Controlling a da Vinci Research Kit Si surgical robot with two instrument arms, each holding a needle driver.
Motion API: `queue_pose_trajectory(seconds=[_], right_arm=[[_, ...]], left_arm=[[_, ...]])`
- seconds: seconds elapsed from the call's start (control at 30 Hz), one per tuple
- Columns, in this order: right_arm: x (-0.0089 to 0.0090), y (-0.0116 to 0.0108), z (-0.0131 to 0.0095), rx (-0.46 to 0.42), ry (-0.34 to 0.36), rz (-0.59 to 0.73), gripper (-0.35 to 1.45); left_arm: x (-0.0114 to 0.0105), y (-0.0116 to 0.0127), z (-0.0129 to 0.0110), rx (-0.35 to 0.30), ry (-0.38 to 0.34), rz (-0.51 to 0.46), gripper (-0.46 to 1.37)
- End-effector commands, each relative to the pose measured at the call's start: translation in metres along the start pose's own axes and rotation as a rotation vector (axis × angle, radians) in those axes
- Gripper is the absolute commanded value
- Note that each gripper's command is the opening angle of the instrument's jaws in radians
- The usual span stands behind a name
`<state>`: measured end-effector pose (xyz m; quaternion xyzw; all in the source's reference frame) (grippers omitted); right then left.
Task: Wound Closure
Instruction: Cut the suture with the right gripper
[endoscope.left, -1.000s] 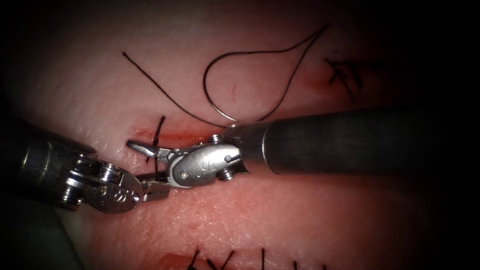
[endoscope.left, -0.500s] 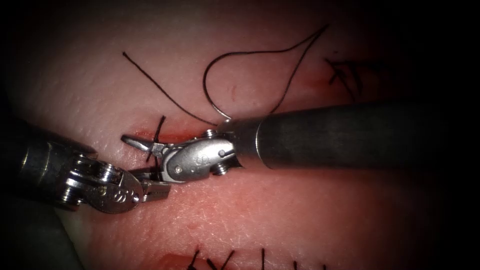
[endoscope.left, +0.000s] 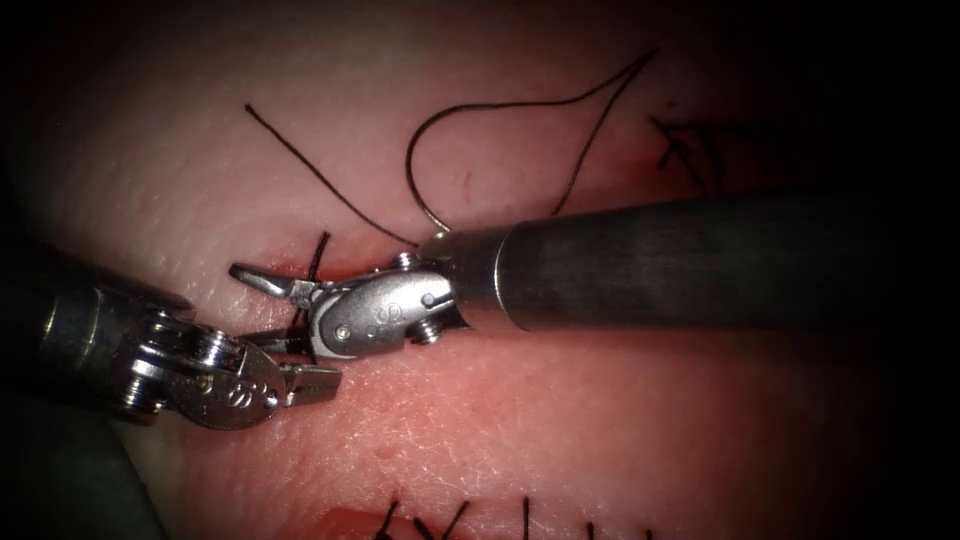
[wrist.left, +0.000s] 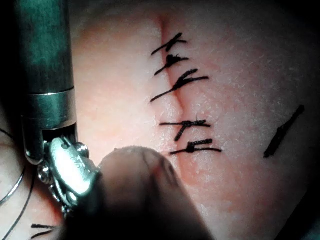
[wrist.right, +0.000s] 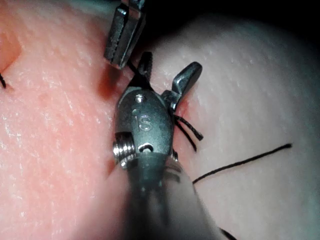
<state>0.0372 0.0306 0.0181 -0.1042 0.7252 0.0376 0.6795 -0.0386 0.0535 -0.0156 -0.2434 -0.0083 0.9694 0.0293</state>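
A: Nearest the endoscope?

B: A row of finished stitches (endoscope.left: 455, 520) at the near edge of the tissue (endoscope.left: 600, 430). The left wrist view shows them (wrist.left: 180, 85) better, crossing a closed seam; its own tool is a dark blur in front.

A: The left pincer (endoscope.left: 318, 382)?

B: Pressed together. The right wrist view shows it (wrist.right: 120, 47) from close by. I cannot tell whether it pinches thread.

A: The right pincer (endoscope.left: 262, 310)?

B: Spread, holding nothing. Its tips (wrist.right: 170, 65) straddle the short thread ends (endoscope.left: 318, 258) of a stitch at the cut (endoscope.left: 350, 270), which runs crosswise with red fluid (endoscope.left: 285, 266) in it.

A: What stands in the way?

B: The right arm's shaft (endoscope.left: 700, 260) covers most of the cut.

A: The needle?

B: Loose on the tissue beyond the cut, not in it. Its curve (endoscope.left: 415, 190) dips behind the shaft. The thread (endoscope.left: 600, 90) loops from it, and another strand (endoscope.left: 310, 165) lies toward the far left.
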Motion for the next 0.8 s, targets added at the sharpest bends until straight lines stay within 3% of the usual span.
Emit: queue_pose_trajectory(seconds=[0.03,0.23,0.8], right_arm=[[0.0000,0.0000,0.0000,0.006,0.000,0.000,1.37],[0.0000,0.0000,0.0000,0.007,0.001,0.000,1.23],[0.0001,0.0001,0.0000,0.010,0.005,0.001,1.24]], left_arm=[[0.0000,0.0000,0.0000,-0.001,0.000,0.000,-0.35],[-0.0001,0.0001,0.0001,0.000,0.000,0.000,-0.35],[-0.0003,0.0002,0.0003,0.002,0.000,0.008,-0.35]])
